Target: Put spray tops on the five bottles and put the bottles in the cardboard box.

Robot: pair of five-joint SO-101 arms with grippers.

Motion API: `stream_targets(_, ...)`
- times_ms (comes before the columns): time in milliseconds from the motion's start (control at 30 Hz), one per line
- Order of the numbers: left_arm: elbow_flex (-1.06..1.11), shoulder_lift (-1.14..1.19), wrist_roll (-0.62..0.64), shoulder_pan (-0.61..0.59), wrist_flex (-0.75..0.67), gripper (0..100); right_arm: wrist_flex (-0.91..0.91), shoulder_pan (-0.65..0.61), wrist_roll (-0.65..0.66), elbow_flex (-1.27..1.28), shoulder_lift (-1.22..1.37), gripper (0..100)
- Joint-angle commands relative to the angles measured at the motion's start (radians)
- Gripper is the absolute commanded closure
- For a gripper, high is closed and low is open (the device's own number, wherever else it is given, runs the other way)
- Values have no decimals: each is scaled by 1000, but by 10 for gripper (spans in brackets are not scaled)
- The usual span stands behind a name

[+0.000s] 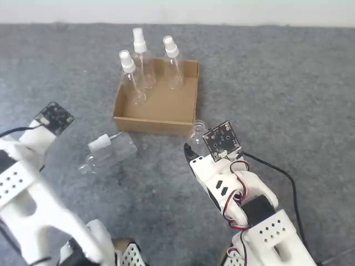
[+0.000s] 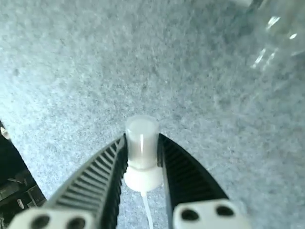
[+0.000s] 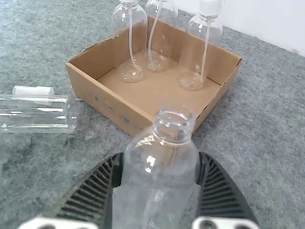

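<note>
Snugly, left jaws pinch a spray top (image 2: 141,152), right jaws a bottle (image 3: 159,176)

Grey carpet (image 1: 288,83) meets a white wall (image 1: 222,11).

Nothing legible stood anywhere in the views. The cardboard box (image 3: 109,107) bore a faint row of bluish print along the outside of its near wall, too small and blurred to read. The dark camera board (image 1: 222,139) on the right arm's wrist showed pale specks, none readable as characters.
</note>
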Motion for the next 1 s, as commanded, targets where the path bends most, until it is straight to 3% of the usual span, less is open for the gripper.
stream_targets(0,-84,-127,110,51,61,991,-25,13,-2,-20,-28,898)
stream_targets(400,-82,-305,463,166,68,991,-25,13,-2,-20,-28,898)
stream_targets(967,-84,-577,1037,494,60,991,-25,15,-2,-20,-28,898)
